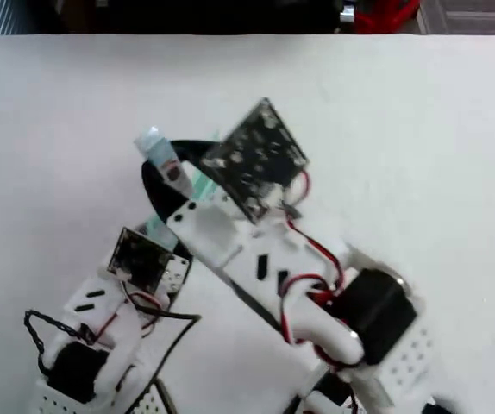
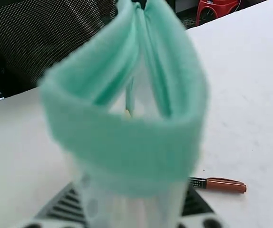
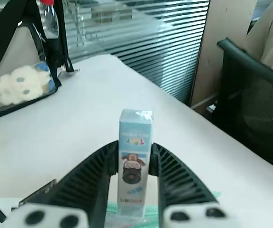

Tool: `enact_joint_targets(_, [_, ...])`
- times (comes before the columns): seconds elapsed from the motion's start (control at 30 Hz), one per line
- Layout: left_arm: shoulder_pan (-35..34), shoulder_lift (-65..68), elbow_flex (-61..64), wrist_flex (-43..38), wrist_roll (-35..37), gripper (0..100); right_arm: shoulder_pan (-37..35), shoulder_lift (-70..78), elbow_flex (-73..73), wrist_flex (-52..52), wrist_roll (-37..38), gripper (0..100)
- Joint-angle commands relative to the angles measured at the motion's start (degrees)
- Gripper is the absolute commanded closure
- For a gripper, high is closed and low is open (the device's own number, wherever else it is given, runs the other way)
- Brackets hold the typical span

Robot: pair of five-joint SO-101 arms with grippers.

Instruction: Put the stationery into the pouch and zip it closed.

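- Right gripper (image 3: pixel 134 149): jaws clamped on a small box (image 3: pixel 135 128), one flat side against each jaw; the box's long axis runs out along the jaws and its far end sticks past the tips
- High view: the same box (image 1: pixel 155 152) shows pale blue at the end of the arm that reaches in from the lower right, over the middle of the table (image 1: pixel 420 129)
- Left gripper (image 2: pixel 131 209): ribbed jaws sit on either side of the clear lower body of the pouch (image 2: pixel 127 142), so it reads as closed on the pouch (the contact itself is hidden behind the fabric)
- Pouch: held up off the table, green rim bowed into a wide loop, mouth gaping, zip not yet closed
- Key relation: in the high view the green of the pouch (image 1: pixel 194 179) lies right under the right arm's jaws, between the box and the left arm; the right wrist view shows a green strip just below the held end of the box. Judgement: the box is above the mouth or just past it and needs tipping end-first into the opening
- Pen (image 2: pixel 218 184): brown, flat on the table near the pouch, not touching it, not yet packed
- Risk, judged: the rim is soft, so the box could catch on it and fold the mouth shut
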Motion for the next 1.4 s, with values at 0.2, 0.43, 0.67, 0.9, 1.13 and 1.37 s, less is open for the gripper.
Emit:
enact_joint_targets(0.2, [-0.92, -0.66, 0.97, -4.13, -0.44, 98, 1.36, 1.54, 5.71, -3.47, -0.44, 98.1])
enact_joint_targets(0.43, [-0.92, -0.66, 1.14, -4.22, -0.44, 98, 4.79, 1.45, 5.98, -2.15, -0.44, 98.1])
enact_joint_targets(0.67, [-0.92, -0.66, 1.23, -4.22, -0.44, 98, 5.05, 1.54, 9.93, -1.80, -0.53, 98.1])
enact_joint_targets(0.9, [-0.92, -0.66, 1.23, -4.22, -0.44, 98, 5.14, -1.01, 11.52, -1.89, -0.44, 98.1])
enact_joint_targets(1.13, [-0.92, -0.66, 1.23, -4.40, -0.44, 98, 4.97, -1.10, 21.01, -13.49, 0.00, 98.1])
enact_joint_targets(1.37, [-3.12, -0.66, 1.76, -4.57, 1.14, 85, 4.88, -0.84, 24.18, -20.26, -0.18, 98.1])
